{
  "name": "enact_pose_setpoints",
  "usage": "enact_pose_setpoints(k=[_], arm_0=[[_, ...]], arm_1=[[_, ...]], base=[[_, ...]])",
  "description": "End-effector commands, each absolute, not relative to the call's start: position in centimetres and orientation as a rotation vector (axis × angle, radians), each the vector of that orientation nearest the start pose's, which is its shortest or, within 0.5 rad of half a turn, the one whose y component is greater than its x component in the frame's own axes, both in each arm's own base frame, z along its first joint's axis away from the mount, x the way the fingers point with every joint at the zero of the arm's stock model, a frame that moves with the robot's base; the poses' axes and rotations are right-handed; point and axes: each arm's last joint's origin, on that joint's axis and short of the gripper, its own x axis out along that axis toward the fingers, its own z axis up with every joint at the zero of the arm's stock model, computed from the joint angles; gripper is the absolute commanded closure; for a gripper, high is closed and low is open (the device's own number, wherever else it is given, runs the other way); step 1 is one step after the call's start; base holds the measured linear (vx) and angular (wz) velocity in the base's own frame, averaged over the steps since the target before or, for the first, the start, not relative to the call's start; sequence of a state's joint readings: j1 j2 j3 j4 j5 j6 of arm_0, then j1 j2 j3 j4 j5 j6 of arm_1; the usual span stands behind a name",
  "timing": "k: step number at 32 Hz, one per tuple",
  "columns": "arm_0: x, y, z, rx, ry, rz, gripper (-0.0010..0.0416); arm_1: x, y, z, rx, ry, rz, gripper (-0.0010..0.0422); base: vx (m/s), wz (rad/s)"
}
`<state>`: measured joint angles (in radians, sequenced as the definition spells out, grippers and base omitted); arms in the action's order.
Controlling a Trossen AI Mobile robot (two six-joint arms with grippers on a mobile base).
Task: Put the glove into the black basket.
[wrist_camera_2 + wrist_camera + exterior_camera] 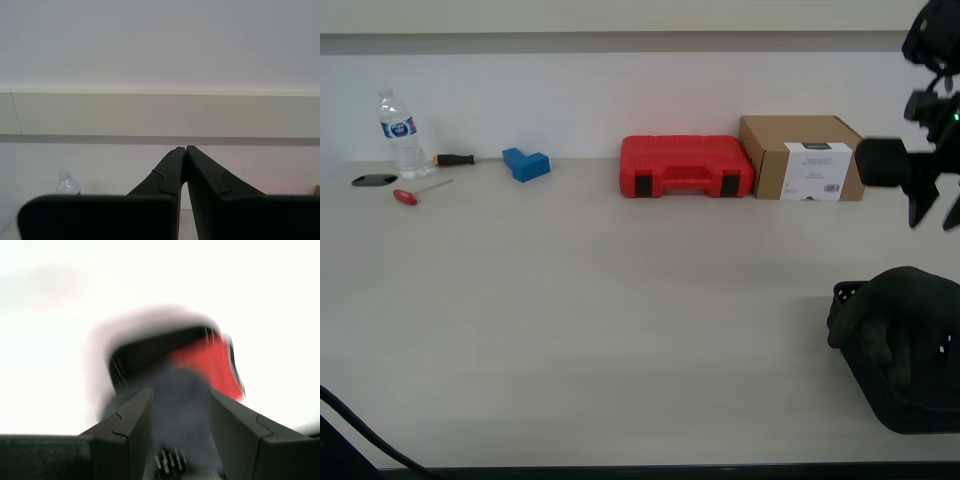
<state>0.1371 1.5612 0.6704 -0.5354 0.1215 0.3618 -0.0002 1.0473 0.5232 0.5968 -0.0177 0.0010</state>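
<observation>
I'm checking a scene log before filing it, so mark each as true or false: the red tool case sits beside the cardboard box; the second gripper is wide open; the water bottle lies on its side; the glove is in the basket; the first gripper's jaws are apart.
1. The red tool case sits beside the cardboard box. True.
2. My second gripper is wide open. False: its jaws meet at the tips.
3. The water bottle lies on its side. False: it stands upright.
4. The glove is in the black basket. True, though the first wrist view is blurred.
5. My first gripper has its jaws apart. True.
</observation>
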Motion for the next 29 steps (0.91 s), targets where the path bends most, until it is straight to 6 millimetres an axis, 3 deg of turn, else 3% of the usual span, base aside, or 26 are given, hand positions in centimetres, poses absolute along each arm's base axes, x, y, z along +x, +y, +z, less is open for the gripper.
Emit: enact_pose_setpoints(k=[1,7,29], arm_0=[[24.5,3.0,14.4,0.132,1.231,-0.220,0.0259],[26.6,3.3,16.6,0.146,1.057,-0.176,0.0260],[26.6,3.3,16.5,0.147,1.059,-0.177,0.0260]], arm_1=[[22.7,0.1,26.9,0.000,-0.076,0.018,0.0412],[22.7,0.1,26.9,0.000,-0.077,0.018,0.0412],[22.7,0.1,26.9,0.000,-0.076,0.018,0.0412]], base=[[0.000,0.000],[0.000,0.000],[0.000,0.000]])
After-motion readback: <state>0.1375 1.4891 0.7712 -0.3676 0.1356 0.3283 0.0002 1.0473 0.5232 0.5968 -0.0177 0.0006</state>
